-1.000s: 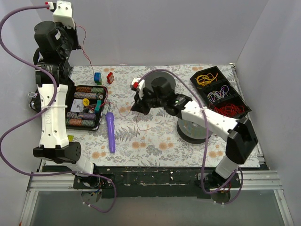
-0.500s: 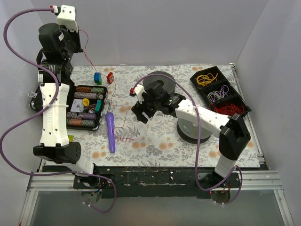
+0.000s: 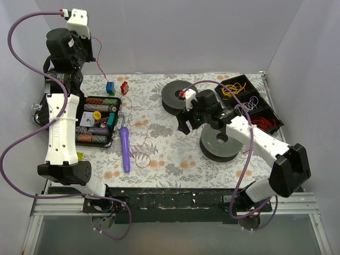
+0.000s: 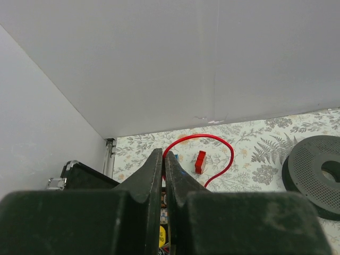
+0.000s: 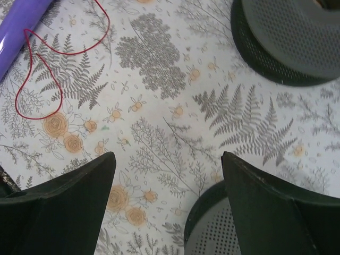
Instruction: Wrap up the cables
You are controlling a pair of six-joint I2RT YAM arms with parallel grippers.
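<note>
The cable is a hair-thin red wire (image 3: 139, 154). One end rises to my left gripper (image 3: 87, 49), held high at the back left. In the left wrist view that gripper (image 4: 163, 155) is shut on the red wire (image 4: 223, 141), which arcs out from between the jaws. The rest of the wire (image 5: 69, 53) lies in loose loops on the floral mat beside a purple cylinder (image 3: 125, 149). My right gripper (image 3: 184, 125) hovers open and holds nothing (image 5: 167, 157), between two dark grey spools (image 3: 178, 95) (image 3: 220, 143), to the right of the loops.
A black tray (image 3: 270, 125) at the back right holds yellow, purple-white and red wire bundles. A black box (image 3: 79, 121) of small rolls stands at the left. Small blue (image 3: 110, 87) and red (image 3: 125, 87) blocks sit behind it.
My right gripper has opened, let go of the wire and swung right toward the spools. The freed wire dropped into loops on the mat. The left gripper stays shut on its end.
</note>
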